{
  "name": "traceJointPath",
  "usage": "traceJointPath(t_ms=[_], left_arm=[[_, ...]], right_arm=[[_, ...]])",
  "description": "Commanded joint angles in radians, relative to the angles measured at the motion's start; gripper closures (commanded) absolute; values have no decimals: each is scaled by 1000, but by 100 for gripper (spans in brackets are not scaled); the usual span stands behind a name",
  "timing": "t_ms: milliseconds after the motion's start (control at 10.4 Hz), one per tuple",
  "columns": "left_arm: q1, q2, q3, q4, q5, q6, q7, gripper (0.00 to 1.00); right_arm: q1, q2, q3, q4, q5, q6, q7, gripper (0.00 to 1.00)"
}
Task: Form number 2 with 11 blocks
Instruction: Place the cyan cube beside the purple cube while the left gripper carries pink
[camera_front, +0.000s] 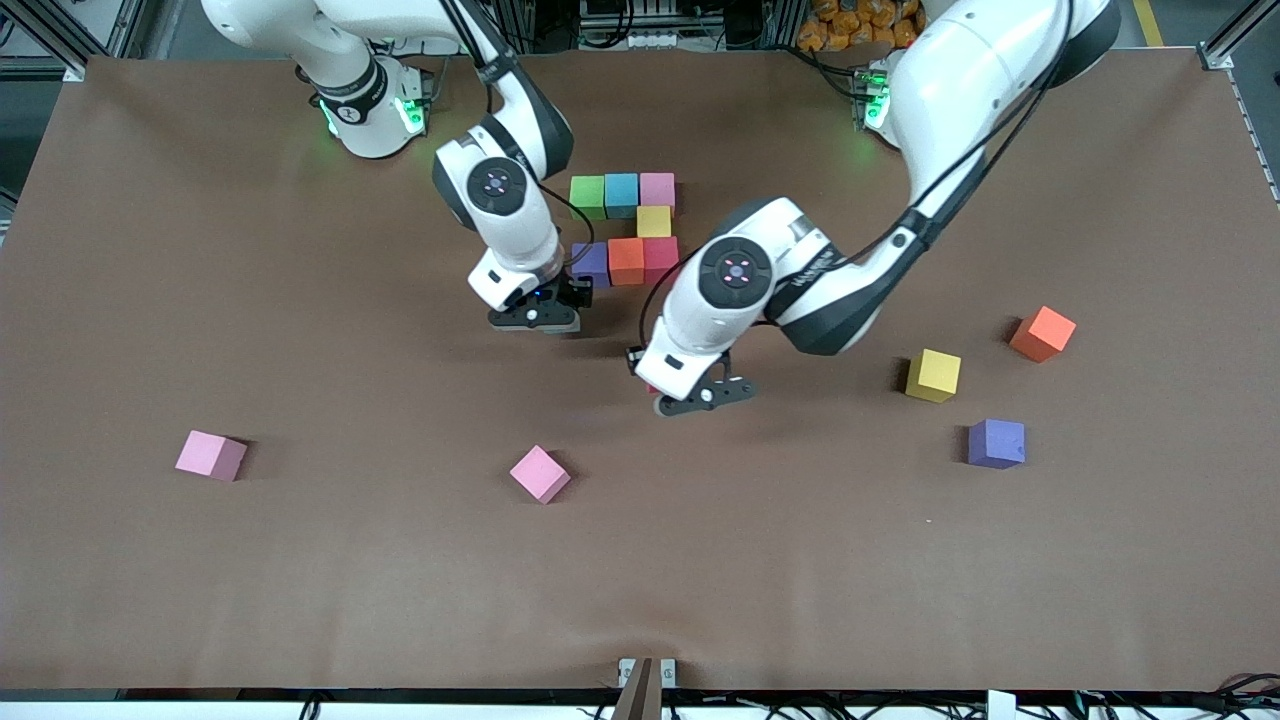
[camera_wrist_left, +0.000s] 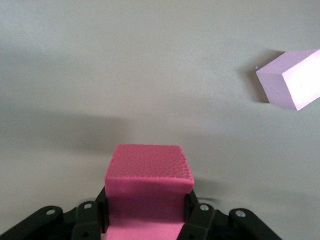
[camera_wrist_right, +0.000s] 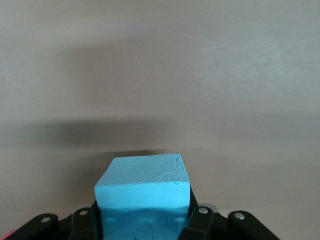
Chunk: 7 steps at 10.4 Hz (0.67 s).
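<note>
number 2 (camera_front: 628, 228): it's sitting partly built in the upper middle of the frame, three rows so far. Top row is green (camera_front: 588, 197), light blue (camera_front: 621, 194) and pink (camera_front: 657, 190) cubes touching side by side, a yellow one (camera_front: 654, 221) is tucked under the pink, then a row of purple (camera_front: 592, 262), orange (camera_front: 626, 260) and red (camera_front: 660, 257).

left gripper (camera_front: 700, 397): it's hanging just below the middle of the frame, under the digit, with its fingers (camera_wrist_left: 199, 216) pinching a hot pink block (camera_wrist_left: 148, 185). In the front view that block is almost all hidden under the wrist.

right gripper (camera_front: 535, 318): it's sitting beside the purple end of the third row and clamping a light blue block (camera_wrist_right: 142, 197). The front view isn't really showing this block at all, only the wrist camera is.

loose blocks: a pink pair is lying lower left, one (camera_front: 211, 456) out by the frame's left side and one (camera_front: 540, 474) near bottom centre, turned at an angle. An orange (camera_front: 1042, 333), a yellow (camera_front: 933, 376) and a purple (camera_front: 996, 443) are sitting in a loose bunch at middle right.

table (camera_front: 300, 580): plain brown mat, no bins or trays, everything's lying straight on it.

cut off: in the left wrist view a pale pink cube (camera_wrist_left: 292, 80) is running off the upper right edge.
</note>
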Motion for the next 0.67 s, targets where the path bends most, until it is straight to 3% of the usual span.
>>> traceJointPath(t_ms=[0,575], left_arm=[[70,-38,-49,-21,-20,-61,47,73],[81,-50,-49,-19,-22,-92,67,72]], right_arm=[[40,77,-9,76,17,-3,45,61],[75,98,-8,72,16,-11,79,61]])
